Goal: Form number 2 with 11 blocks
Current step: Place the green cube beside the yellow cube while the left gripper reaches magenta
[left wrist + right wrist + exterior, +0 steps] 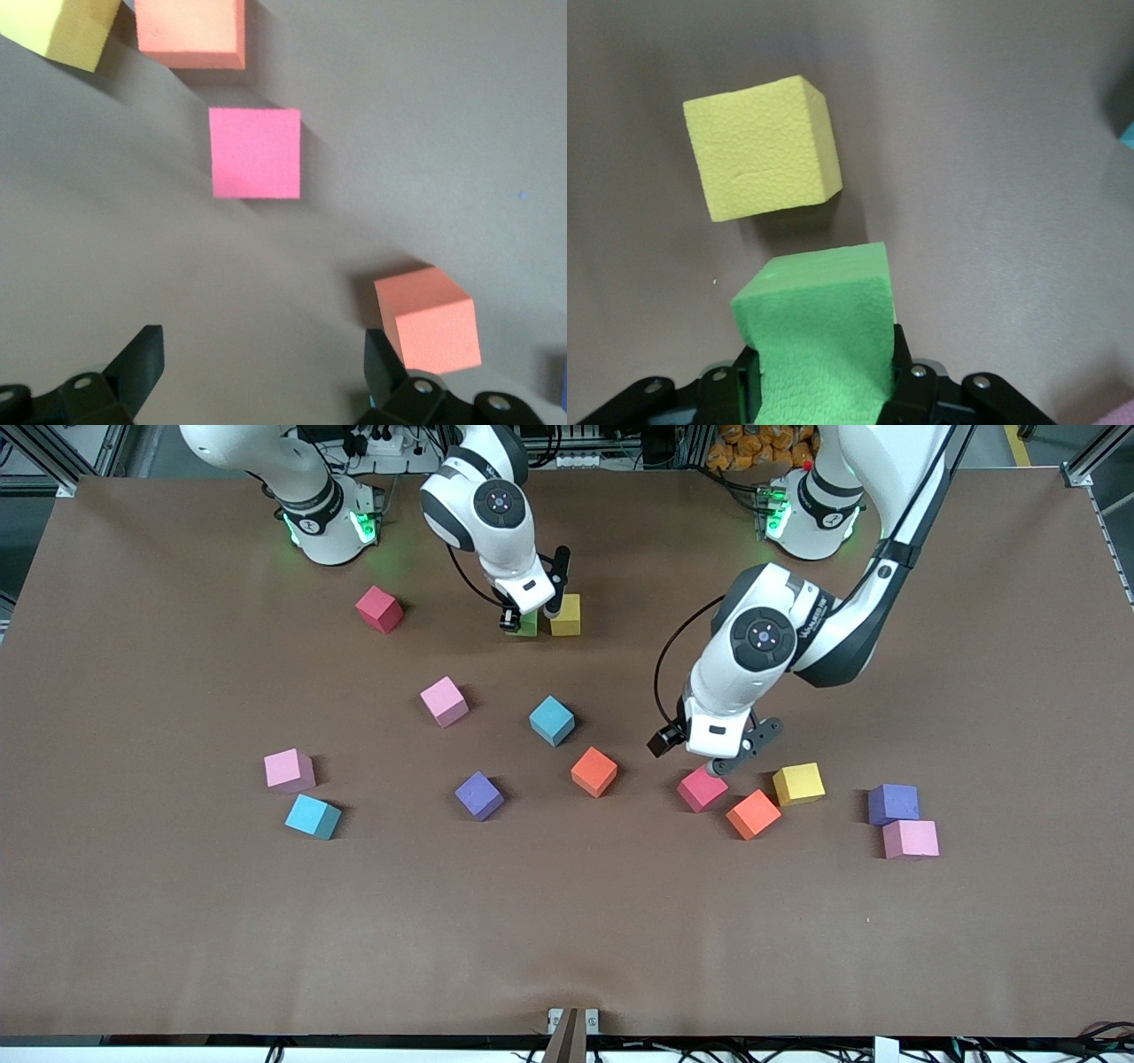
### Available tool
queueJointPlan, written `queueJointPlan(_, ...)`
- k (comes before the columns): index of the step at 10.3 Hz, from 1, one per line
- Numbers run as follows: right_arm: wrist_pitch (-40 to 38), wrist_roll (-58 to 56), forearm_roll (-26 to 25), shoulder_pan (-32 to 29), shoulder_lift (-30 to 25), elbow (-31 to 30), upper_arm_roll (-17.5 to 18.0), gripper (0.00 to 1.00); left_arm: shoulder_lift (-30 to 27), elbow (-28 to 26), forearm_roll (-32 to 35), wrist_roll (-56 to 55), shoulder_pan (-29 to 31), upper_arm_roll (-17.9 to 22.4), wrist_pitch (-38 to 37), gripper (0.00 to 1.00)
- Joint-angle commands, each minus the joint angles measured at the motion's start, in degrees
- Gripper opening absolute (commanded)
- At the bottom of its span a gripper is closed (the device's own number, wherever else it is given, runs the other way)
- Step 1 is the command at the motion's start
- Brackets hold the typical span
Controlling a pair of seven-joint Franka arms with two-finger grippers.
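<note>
The brown tabletop (177, 921) was mostly bare, with blocks scattered all over, so the 2 had barely got going. Both arms were reaching in from their bases.

The right pincer (530, 615) was clamped on a green block (819, 345), squeezing the foam in a bit, low down and right beside a yellow block (565, 614) close to the robot bases. In the right wrist view there was a small gap between green and yellow. My guess is those two were the start of the digit, so roughly two of eleven, and the green one wasn't let go yet.

The left pincer (728, 755) was wide open with nothing in it, hanging well above the table near a pink block (702, 788). In the left wrist view that pink one wasn't between the fingers, so no grab there. Looked like the next pick to me.

The rest was loose: an orange block (753, 814) and another yellow (798, 783) beside the pink, purple (892, 803) touching pale pink (911, 839) toward the left arm's end, plus red (379, 609), blue (552, 720), another orange (594, 771) and more. About nine still to place, I'd say.
</note>
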Motion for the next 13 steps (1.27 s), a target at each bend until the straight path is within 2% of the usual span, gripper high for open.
queueJointPlan(1,2.09,0.41,0.93,-0.04,-0.39,-1.52,0.34,0.0,0.89,1.64,0.92,-1.77,-0.81,1.22,-1.68,1.0)
queueJointPlan(4,4.47,0.41,0.93,1.01,0.58,-1.7,0.34,0.0,2.73,4.61,0.92,-4.83,-2.91,2.62,-1.68,1.0)
queueJointPlan(7,6.4,2.6,0.93,2.5,2.25,-1.7,0.25,0.0,8.69,12.78,0.66,-8.62,-11.77,11.48,-2.29,1.0)
queueJointPlan(10,7.72,3.14,0.93,3.12,3.04,-2.05,0.34,0.0,13.89,21.22,-2.24,-9.59,-15.22,15.36,-6.68,1.0)
queueJointPlan(13,8.86,3.92,0.93,3.38,3.65,-2.05,0.43,0.0,15.13,22.47,-2.6,-10.3,-16.11,16.34,-6.78,1.0)
